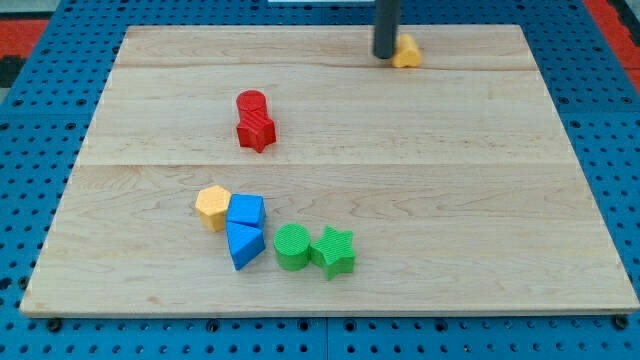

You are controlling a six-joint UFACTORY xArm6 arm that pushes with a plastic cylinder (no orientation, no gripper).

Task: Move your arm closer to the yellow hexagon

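The yellow hexagon [212,206] lies at the view's lower left of the wooden board, touching a blue cube [246,211]. My tip [385,55] stands near the view's top edge, right of centre, far from the hexagon. It is right next to a small yellow block [407,51], whose shape I cannot make out because the rod hides part of it.
A red cylinder [251,103] and a red star [257,130] sit together left of centre. A blue triangular block [244,243], a green cylinder [292,246] and a green star [333,250] cluster beside the hexagon. The wooden board [480,200] lies on a blue pegboard.
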